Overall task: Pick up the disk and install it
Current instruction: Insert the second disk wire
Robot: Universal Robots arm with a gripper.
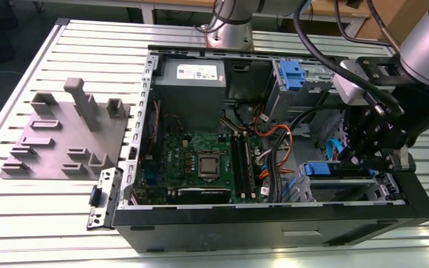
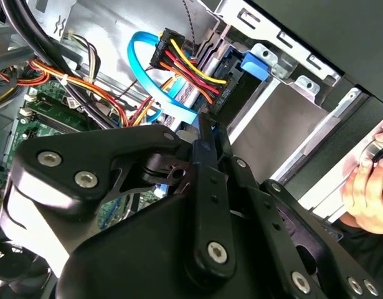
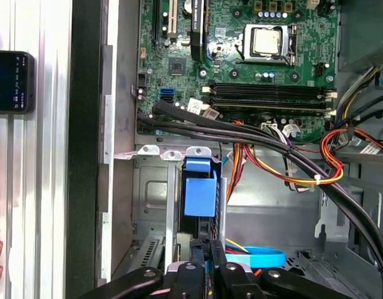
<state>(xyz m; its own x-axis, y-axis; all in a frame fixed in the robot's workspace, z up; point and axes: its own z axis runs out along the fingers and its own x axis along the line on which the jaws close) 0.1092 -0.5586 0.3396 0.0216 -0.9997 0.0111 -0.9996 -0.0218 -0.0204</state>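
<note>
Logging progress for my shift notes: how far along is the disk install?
Done: the disk sits in the drive bay, blue carrier end showing. In hand: the pincer is right at that carrier. Left: whether the disk is fully seated cannot be told.

Smooth blue plastic disk frame [image 3: 199,194], matt black pincer [image 3: 210,248], ribbed metal table [image 1: 51,223]

No print can be read. The white label [image 1: 198,71] on the power supply [image 1: 174,84], well apart from the gripper [image 3: 210,248], carries lines too small to make out. The white stickers [image 3: 201,108] on the motherboard [image 3: 197,62], nearer to it, are perhaps printed too.
</note>
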